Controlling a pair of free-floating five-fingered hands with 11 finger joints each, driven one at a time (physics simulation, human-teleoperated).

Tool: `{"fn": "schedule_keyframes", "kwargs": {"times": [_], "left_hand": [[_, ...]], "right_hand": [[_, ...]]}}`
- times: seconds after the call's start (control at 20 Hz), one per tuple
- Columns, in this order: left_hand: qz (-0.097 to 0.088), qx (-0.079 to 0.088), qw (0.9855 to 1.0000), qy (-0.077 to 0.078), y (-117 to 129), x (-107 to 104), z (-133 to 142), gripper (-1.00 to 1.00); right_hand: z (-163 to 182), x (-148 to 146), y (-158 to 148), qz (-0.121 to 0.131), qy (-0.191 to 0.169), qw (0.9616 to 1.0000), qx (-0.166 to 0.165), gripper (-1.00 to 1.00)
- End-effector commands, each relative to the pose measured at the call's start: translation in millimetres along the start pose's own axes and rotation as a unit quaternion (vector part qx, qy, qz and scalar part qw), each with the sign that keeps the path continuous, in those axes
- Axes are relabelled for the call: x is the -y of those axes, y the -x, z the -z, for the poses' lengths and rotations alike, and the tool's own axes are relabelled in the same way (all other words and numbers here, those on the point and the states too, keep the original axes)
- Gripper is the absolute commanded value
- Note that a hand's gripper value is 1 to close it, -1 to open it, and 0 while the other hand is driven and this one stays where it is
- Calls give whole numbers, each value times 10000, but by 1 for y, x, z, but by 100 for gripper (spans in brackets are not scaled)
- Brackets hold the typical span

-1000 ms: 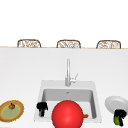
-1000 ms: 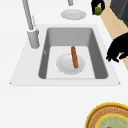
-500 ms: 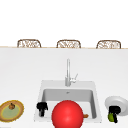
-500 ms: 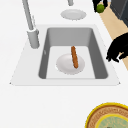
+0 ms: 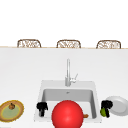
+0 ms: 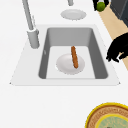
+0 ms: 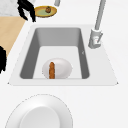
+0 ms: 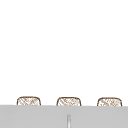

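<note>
Your right hand (image 5: 106, 108) is clamped on a green fruit (image 5: 102, 111) just left of the white plate (image 5: 119, 106), w/ the sink (image 5: 67, 85) edge on its other side, so a loose grip could drop it in; left hand (image 5: 41, 108) idle, fingers curled on nothing.

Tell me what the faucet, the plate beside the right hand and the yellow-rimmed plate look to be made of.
Faucet: likely brushed metal, judging by its even grey, dull surface.
Plate beside the right hand, which holds a green fruit: probably glazed ceramic, plain white and smooth.
Yellow-rimmed plate: perhaps painted ceramic, with a brown-yellow rim and greenish middle; the look leaves it open.
</note>
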Motion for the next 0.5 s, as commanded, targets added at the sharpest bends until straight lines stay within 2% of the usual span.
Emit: {"fn": "schedule_keyframes", "kwargs": {"times": [0.0, 0.2, 0.45], "left_hand": [[0, 0, 10000, 0, 0, 0, 0, 0], [0, 0, 10000, 0, 0, 0, 0, 0], [0, 0, 10000, 0, 0, 0, 0, 0]], "right_hand": [[3, 20, -27, 15, 48, 10000, -27, 100], [13, 36, -57, -13, 0, 10000, -11, 100], [47, 47, -90, -10, -55, 10000, -9, 100]]}}
